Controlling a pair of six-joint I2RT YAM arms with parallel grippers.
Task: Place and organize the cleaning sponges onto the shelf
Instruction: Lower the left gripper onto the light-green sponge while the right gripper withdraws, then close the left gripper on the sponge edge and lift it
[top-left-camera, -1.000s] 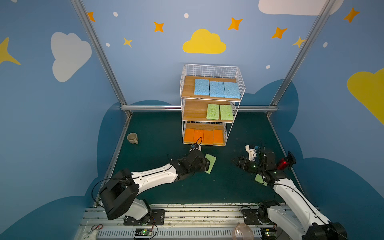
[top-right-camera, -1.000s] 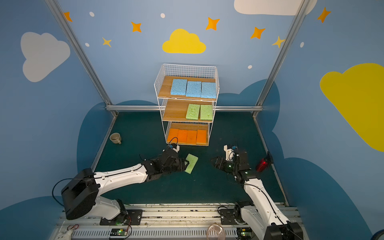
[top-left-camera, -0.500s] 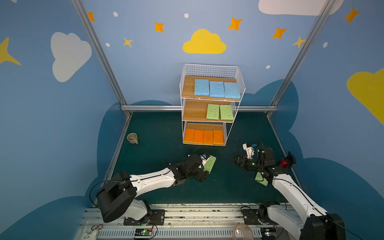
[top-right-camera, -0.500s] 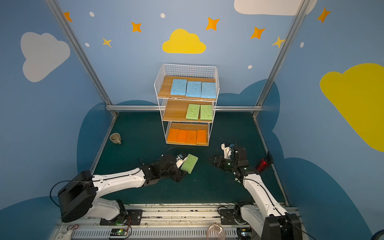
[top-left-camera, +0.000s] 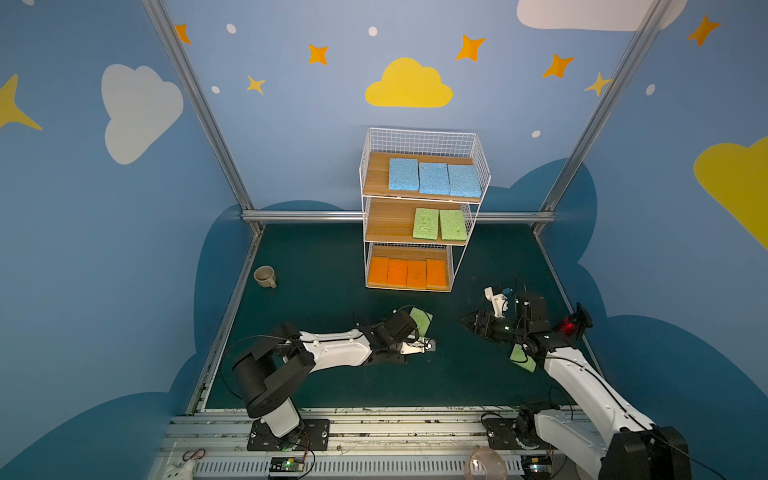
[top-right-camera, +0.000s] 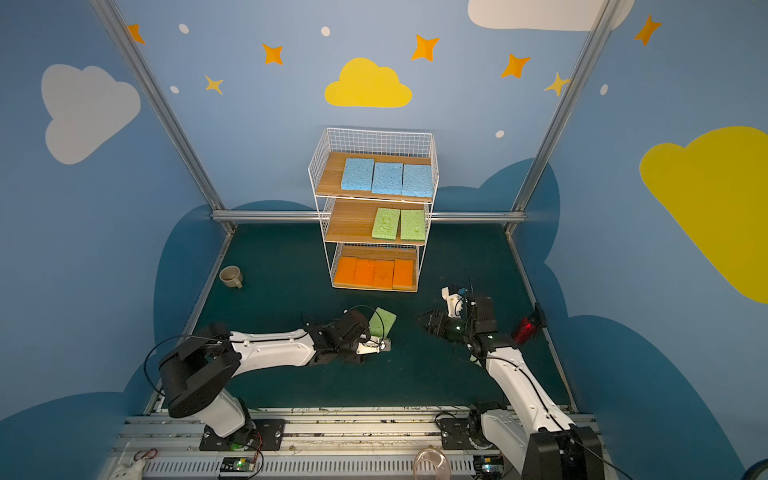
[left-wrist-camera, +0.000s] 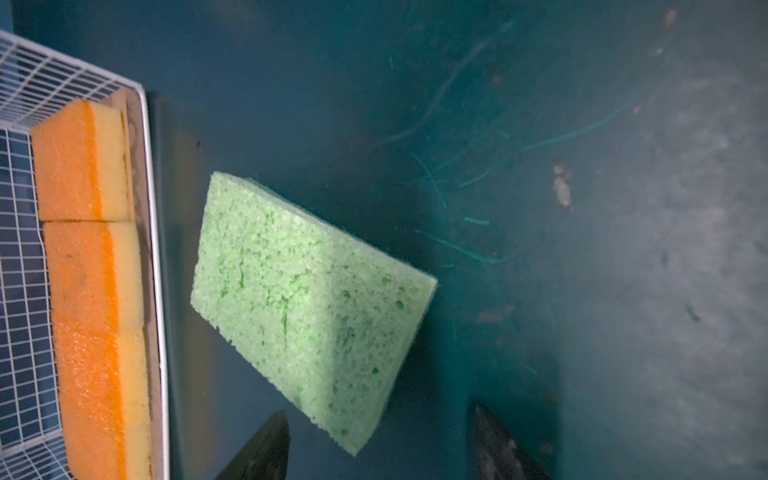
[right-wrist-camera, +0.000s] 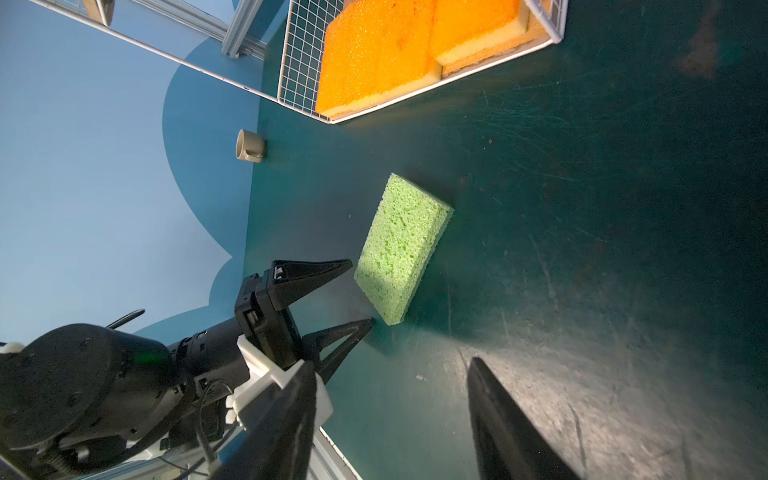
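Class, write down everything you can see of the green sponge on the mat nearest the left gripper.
The green sponge is a pale green, porous rectangular slab with pitted faces. It lies flat on the dark green mat, skewed, in front of the shelf. One end sits between the fingers of the open left gripper; contact is unclear.

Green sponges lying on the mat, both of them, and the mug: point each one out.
Open green sponge (right-wrist-camera: 401, 249): right wrist view, middle of its top face.
Half-hidden green sponge (top-left-camera: 522, 360): a top view, on its exposed part.
Mug (top-left-camera: 264, 276): a top view, middle of the cup.
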